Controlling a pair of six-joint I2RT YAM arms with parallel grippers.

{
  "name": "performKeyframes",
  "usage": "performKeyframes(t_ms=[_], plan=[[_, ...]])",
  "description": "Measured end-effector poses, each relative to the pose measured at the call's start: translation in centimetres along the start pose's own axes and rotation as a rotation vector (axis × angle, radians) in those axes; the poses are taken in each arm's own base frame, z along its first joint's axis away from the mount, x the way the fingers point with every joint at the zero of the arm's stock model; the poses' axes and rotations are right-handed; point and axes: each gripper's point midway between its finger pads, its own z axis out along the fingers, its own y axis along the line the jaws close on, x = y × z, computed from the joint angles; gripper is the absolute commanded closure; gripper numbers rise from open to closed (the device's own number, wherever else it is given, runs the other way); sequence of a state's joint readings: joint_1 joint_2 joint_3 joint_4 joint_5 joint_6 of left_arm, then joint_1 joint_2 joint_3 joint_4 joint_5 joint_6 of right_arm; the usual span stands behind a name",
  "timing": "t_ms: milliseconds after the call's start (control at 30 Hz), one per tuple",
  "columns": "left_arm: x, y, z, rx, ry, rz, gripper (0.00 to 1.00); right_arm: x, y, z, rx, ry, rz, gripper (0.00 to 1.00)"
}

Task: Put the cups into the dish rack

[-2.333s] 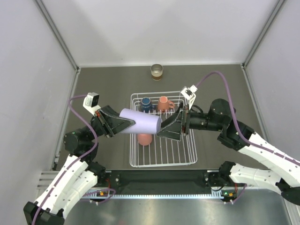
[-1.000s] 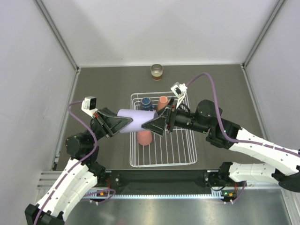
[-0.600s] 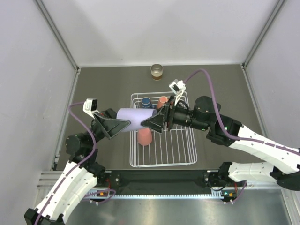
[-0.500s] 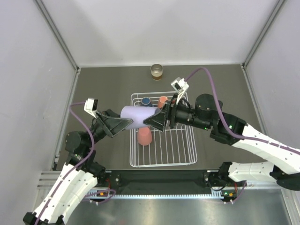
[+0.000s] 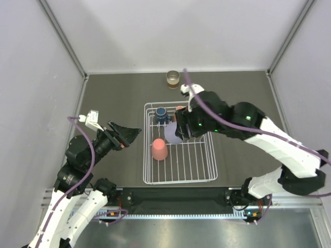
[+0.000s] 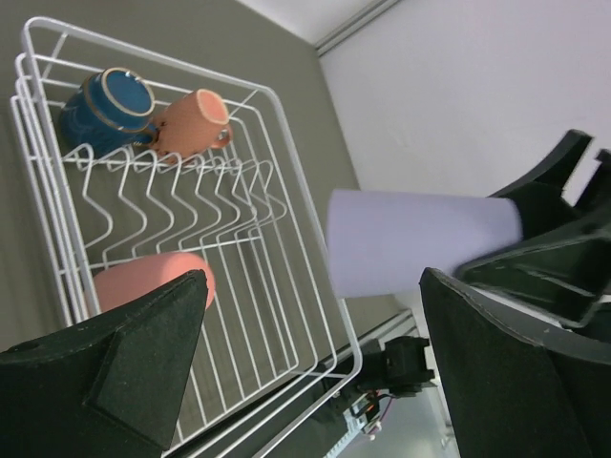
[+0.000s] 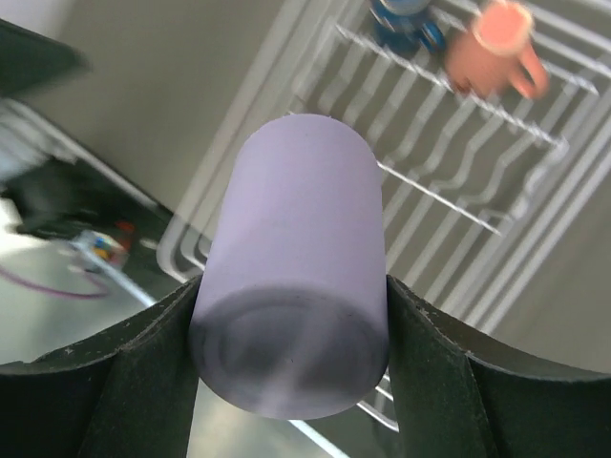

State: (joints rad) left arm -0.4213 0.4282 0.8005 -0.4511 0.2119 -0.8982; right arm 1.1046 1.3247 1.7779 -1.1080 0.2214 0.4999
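Note:
My right gripper (image 5: 176, 132) is shut on the lavender tumbler (image 5: 172, 134) and holds it above the middle of the white wire dish rack (image 5: 180, 182). In the right wrist view the tumbler (image 7: 298, 286) sits squeezed between both fingers, pointing down at the rack (image 7: 439, 196). My left gripper (image 5: 131, 135) stands open and empty, left of the rack. The pink tumbler (image 5: 159, 149) lies inside the rack. At its far end sit the dark blue mug (image 5: 162, 113) and the orange mug (image 6: 191, 119). The brownish cup (image 5: 172, 78) stands on the table beyond the rack.
The rack's row of upright tines (image 6: 181, 186) runs just in front of the two mugs. Grey walls close in the dark table on three sides. My right arm (image 5: 243, 121) reaches over the rack's far right corner.
My left gripper opened, let go of the lavender tumbler and drew back to the left. My right gripper took over the tumbler and turned it from lying level to pointing down over the rack.

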Motion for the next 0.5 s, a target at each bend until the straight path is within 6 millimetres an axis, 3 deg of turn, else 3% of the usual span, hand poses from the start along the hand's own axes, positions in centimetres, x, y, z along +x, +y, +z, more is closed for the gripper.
performKeyframes(t_ms=[200, 500], plan=[[0.6, 1.3, -0.1, -0.051, 0.021, 0.015, 0.03, 5.8, -3.8, 5.1, 0.242, 0.269, -0.11, 1.0], [1.5, 1.4, -0.5, -0.036, 0.044, -0.007, 0.06, 10.3, -8.2, 6.9, 0.44, 0.412, -0.216, 1.0]])
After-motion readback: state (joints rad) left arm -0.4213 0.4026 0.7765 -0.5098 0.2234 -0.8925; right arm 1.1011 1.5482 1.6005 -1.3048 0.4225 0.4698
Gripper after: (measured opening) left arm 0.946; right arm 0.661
